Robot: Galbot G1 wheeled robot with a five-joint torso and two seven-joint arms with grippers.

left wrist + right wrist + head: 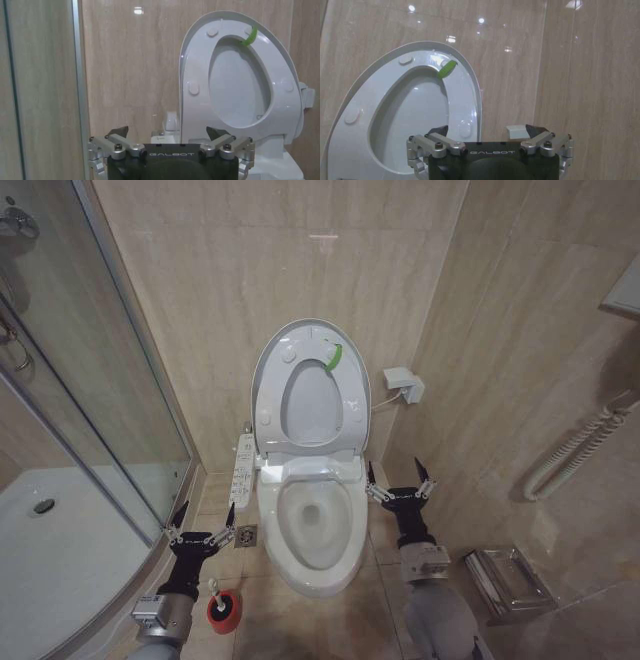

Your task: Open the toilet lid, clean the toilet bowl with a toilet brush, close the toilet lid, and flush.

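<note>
Toilet lid (268,385), a glossy white plastic oval, stands raised with the seat against the wall behind the white ceramic toilet bowl (312,565). Both pincers are spread, grasping nothing: the left pincer (200,525) left of the bowl, above the red-cupped toilet brush (222,605); the right pincer (401,483) right of it.

Your left arm comes up from the lower left of the head view, forearm angled up and a bit inward. Left gripper (201,520) has its dark fingers spread wide in a V with nothing between them. Your right arm rises on the other side, grey sleeve low, black wrist above it. Right gripper (400,478) sits higher than the left, jaws spread just as wide and gripping nothing. Both point forward.
</note>
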